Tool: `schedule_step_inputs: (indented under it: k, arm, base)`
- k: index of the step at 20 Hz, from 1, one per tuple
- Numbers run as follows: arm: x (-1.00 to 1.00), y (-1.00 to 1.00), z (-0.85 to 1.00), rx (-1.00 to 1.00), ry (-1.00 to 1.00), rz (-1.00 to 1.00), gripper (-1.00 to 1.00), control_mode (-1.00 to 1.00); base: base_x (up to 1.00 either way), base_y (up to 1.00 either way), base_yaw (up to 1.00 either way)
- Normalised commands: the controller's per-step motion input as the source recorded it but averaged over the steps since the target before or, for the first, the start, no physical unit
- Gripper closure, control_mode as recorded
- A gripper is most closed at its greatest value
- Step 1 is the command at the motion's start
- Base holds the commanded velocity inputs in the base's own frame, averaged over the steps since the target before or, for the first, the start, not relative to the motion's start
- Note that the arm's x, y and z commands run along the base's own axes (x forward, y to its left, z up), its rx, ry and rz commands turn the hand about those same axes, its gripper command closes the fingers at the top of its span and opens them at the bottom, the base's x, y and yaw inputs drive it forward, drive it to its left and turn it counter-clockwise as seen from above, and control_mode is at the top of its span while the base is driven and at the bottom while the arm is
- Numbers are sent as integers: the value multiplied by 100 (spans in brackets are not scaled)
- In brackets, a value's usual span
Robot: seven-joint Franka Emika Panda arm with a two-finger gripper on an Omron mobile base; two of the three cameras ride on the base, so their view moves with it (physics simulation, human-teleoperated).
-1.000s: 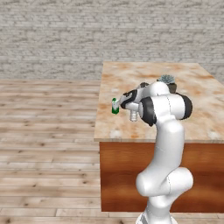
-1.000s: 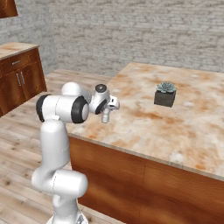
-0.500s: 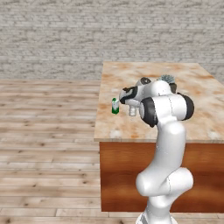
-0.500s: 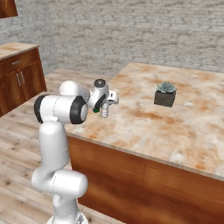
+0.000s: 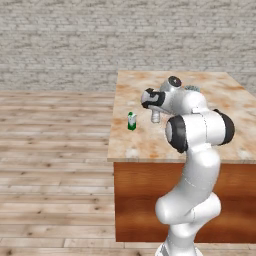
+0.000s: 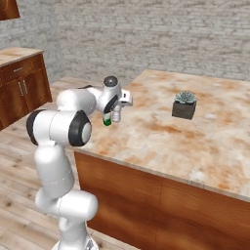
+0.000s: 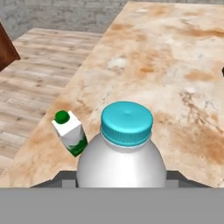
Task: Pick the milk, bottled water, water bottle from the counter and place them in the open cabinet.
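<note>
Your two-finger pincer (image 5: 155, 116) is pinching the small white plastic bottled water (image 7: 122, 157) with its blue cap, held just above the beige, rust-veined marble counter (image 5: 215, 135). The little green-and-white milk carton (image 5: 131, 121) stands just beside it, near the counter's edge; a potted succulent (image 6: 185, 104) sits well apart
</note>
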Motion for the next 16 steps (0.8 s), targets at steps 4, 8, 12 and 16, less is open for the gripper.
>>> schedule_step_inputs:
  k: [4,8,12,16]
  arm:
    - [-71,0,69,0,-8,0,100,-100]
    - [-86,0,73,0,-6,0,100,-100]
    - [-83,0,71,0,-8,0,100,-100]
    - [-75,0,67,0,-6,0,100,-100]
  base:
    - [0,0,0]
    - [0,0,0]
    - [0,0,0]
    - [0,0,0]
